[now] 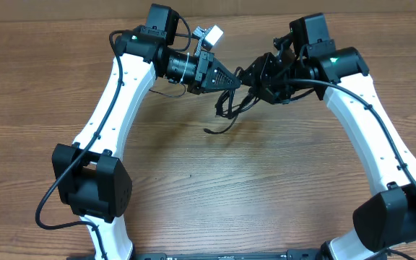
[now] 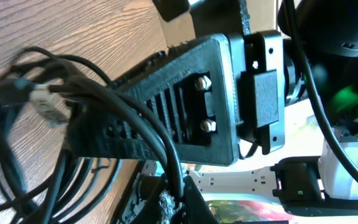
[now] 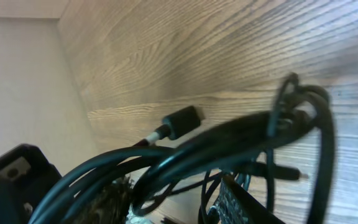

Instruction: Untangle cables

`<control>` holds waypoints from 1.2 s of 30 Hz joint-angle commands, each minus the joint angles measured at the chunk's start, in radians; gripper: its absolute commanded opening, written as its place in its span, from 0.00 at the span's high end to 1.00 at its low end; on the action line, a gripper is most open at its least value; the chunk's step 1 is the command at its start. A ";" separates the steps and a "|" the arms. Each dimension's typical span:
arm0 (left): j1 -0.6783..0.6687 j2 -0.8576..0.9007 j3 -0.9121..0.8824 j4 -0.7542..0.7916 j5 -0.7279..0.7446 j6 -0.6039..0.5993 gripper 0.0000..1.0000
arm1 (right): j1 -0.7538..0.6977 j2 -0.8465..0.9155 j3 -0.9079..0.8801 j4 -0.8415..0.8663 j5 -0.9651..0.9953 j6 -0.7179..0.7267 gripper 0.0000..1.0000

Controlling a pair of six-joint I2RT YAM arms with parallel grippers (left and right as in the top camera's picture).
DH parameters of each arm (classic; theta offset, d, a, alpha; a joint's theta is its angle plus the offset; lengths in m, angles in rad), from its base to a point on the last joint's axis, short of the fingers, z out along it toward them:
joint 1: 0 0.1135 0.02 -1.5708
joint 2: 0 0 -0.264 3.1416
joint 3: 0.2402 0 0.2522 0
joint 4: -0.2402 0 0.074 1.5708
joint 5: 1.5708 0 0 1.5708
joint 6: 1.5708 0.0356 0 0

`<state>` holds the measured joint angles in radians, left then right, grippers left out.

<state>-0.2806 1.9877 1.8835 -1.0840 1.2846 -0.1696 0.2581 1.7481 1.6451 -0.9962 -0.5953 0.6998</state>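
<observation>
The cables (image 1: 229, 108) are a tangled bunch of thin black wires hanging between my two grippers at the back middle of the table, with a loose end trailing onto the wood. My left gripper (image 1: 238, 79) comes in from the left and is shut on a strand (image 2: 169, 168) that runs between its fingertips (image 2: 174, 202). My right gripper (image 1: 256, 81) meets it from the right. Several strands (image 3: 229, 134) cross between its fingers (image 3: 173, 199), and it is closing on them. One black plug with a silvery tip (image 3: 179, 122) lies just past the bunch.
The wooden table (image 1: 215, 188) lies under both arms. The black body of the right gripper (image 2: 210, 93) fills the left wrist view, very close to the left fingers. A small white block (image 1: 211, 33) sits on the left wrist.
</observation>
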 commanded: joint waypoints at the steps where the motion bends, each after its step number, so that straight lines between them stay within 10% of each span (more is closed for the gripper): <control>1: 0.000 -0.019 -0.004 0.001 0.052 -0.019 0.96 | 0.010 0.048 -0.002 0.040 -0.002 0.034 0.58; 13: 0.024 -0.019 -0.004 0.048 0.049 -0.062 0.96 | -0.005 0.073 -0.002 0.053 0.035 -0.023 0.96; 31: 0.016 -0.019 -0.005 -0.200 -0.918 0.034 0.96 | -0.219 -0.148 0.002 0.001 -0.501 -0.107 0.96; 36: -0.015 -0.019 -0.020 -0.230 -1.326 -0.020 0.96 | -0.293 -0.148 0.002 -0.108 -0.299 -0.216 0.96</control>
<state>-0.2977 1.9877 1.8835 -1.3041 0.3237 -0.1532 0.0158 1.6169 1.6417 -1.0588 -1.0088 0.5743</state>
